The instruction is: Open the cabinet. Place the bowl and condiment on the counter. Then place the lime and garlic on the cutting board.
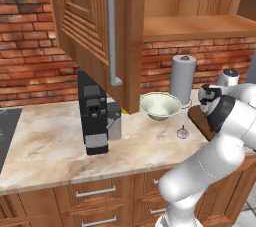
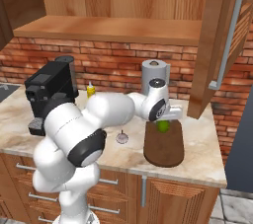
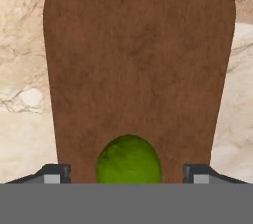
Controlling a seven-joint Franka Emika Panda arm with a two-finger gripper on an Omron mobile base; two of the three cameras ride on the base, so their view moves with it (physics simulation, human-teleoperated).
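Note:
The lime rests on the far end of the cutting board, and my gripper stands open around it, with a gap between each fingertip and the fruit. From the right base, the lime lies at the back of the cutting board, just under my hand. The garlic sits on the counter left of the board. The bowl stands upright on the counter, with the garlic in front of it. A yellow condiment stands by the wall. The cabinet has its doors swung open.
A black coffee machine stands on the left of the counter under the open cabinet door. A grey paper towel roll stands at the back wall. The other cabinet door hangs open over the right end.

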